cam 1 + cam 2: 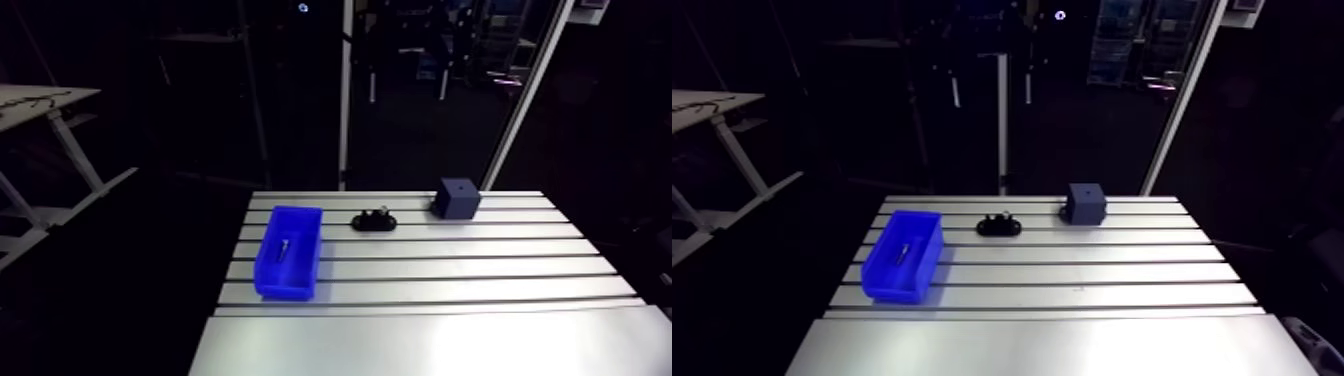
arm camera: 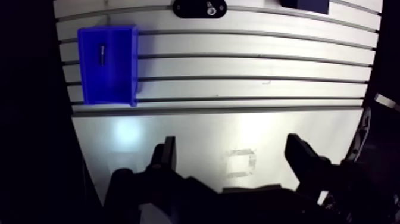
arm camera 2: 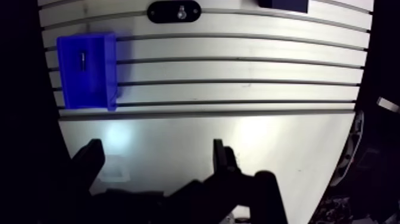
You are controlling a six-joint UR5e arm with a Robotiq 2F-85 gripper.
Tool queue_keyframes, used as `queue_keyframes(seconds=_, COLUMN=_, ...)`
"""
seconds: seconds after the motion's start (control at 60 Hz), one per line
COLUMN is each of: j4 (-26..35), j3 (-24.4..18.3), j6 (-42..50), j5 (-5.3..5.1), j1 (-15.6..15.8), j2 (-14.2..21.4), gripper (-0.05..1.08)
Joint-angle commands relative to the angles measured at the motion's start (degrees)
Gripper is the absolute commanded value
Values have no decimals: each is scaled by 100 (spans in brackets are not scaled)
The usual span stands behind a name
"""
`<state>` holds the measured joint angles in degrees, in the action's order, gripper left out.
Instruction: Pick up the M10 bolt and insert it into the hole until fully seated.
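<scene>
Nothing picked up yet. My jaws are spread wide with nothing in them, hanging over the bare near part of the surface [image 1: 450, 285], well apart from everything. The bolt [image 2: 102, 53] is lying loose in the blue bin [image 1: 285, 283] on the left, I guess so it can't roll off. The dark block [image 1: 456, 197] sits far right with what looks like the hole on top, so probably a straight-down insert. A small black holder [image 1: 375, 220] sits between them; not sure it matters.

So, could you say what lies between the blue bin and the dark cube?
A small black oval fixture, apart from both; the arm view shows it.
</scene>
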<state>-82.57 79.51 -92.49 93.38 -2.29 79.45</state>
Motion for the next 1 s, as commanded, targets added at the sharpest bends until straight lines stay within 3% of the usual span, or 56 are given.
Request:
queue_keyframes(seconds=0.017, j4=158, j3=-72, j6=-687, j5=9, j1=-202, j2=242, gripper=1)
queue_keyframes(seconds=0.583, j4=104, j3=-15, j6=-670, j5=0, j1=-226, j2=234, gripper=1)
queue_keyframes(seconds=0.717, j4=-499, j3=226, j6=-694, j5=-16, j1=-246, j2=233, gripper=1)
queue_keyframes(seconds=0.933, j4=-991, j3=625, j6=-729, j5=9, j1=-328, j2=166, gripper=1)
queue_keyframes(seconds=1.0, j4=-1497, j3=921, j6=-730, j5=1, j1=-417, j2=129, gripper=1)
